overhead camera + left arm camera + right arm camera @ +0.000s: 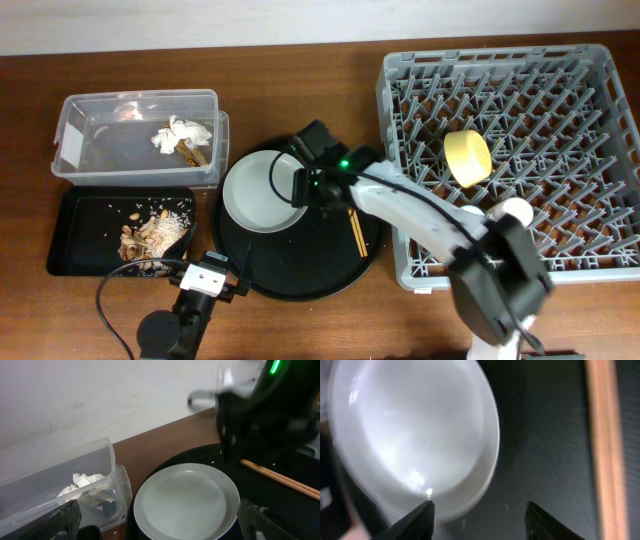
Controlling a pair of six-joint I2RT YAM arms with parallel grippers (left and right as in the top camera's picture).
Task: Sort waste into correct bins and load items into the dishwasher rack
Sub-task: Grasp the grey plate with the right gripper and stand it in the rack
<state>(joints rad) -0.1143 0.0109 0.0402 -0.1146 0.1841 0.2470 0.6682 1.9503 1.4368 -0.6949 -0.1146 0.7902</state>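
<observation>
A pale grey plate lies on the round black tray, with the chopsticks beside it on the right. My right gripper hangs open low over the plate's right edge; in the right wrist view its fingers straddle the plate rim, chopstick at right. My left gripper is open and empty near the front edge, facing the plate. A yellow bowl sits in the grey rack. A white cup is in view there too.
The clear tub at the back left holds white tissue and a brown wrapper. The shallow black tray in front of it holds rice and brownish scraps. The tub also shows in the left wrist view.
</observation>
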